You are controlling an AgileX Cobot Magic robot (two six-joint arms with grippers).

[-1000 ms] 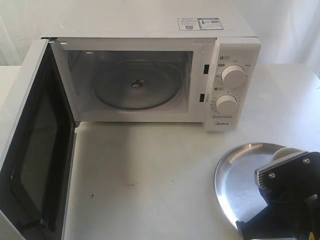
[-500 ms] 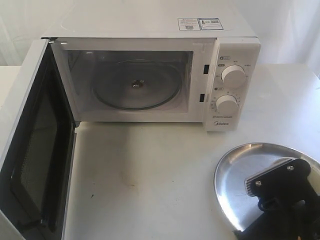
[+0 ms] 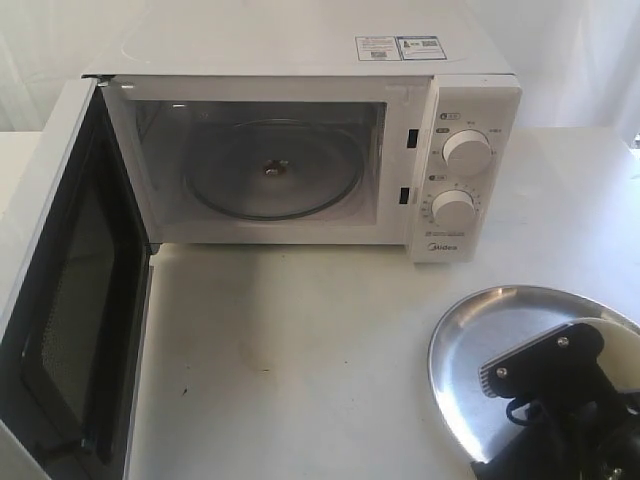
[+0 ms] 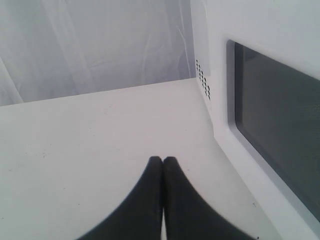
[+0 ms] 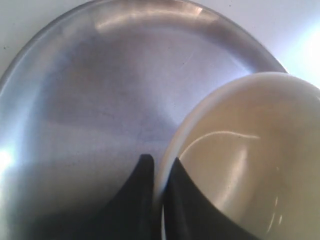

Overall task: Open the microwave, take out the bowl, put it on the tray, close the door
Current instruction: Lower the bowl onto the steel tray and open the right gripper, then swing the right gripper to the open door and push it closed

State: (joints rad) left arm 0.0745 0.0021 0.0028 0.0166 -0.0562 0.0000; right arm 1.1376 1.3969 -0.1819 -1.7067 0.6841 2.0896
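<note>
At the near right corner of the tabletop [image 3: 300, 350], your right gripper [image 5: 157, 170] clamps the rim of the bowl [image 5: 240, 150] over the tray [image 5: 75, 100]; whether the bowl touches it, I cannot tell. Release too high and it may tip. Farther, the door [image 3: 70, 300] of the microwave [image 3: 300, 50] stands open.

black right gripper [image 5: 160, 167], perhaps two screws [image 3: 563, 341]

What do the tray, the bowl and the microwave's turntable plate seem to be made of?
The tray: metal, likely steel, shiny with bright reflections. The bowl: glazed ceramic or perhaps plastic, smooth cream with a glossy highlight. The turntable plate: clear glass, see-through.
</note>
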